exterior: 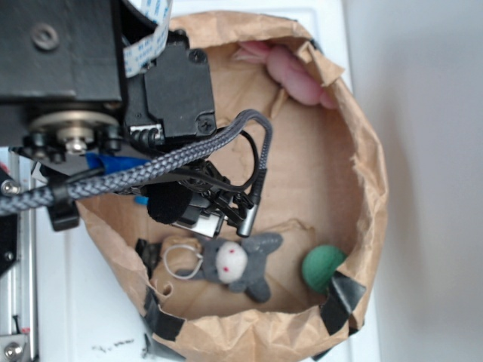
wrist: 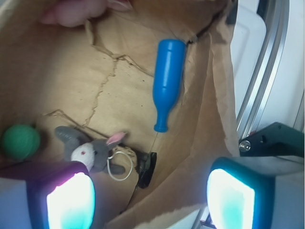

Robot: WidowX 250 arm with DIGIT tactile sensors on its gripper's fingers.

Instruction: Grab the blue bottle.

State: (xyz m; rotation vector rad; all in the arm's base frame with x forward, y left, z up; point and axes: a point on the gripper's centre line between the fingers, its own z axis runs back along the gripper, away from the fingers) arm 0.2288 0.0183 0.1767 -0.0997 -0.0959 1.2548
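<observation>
In the wrist view, the blue bottle [wrist: 167, 81] is lying in the upper middle of the frame on the brown paper bag [wrist: 62, 76], neck pointing down. The gripper [wrist: 150, 200] is standing wide apart and holding nothing, its pads at the bottom corners. A grey plush bunny [wrist: 90, 150] and a green ball [wrist: 20, 141] are sitting lower left, with a pink toy [wrist: 78, 12] at the top.

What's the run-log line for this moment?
claw: open, empty | bright blue plastic bottle: lying in brown paper bag, ungrasped | phase: approach
</observation>
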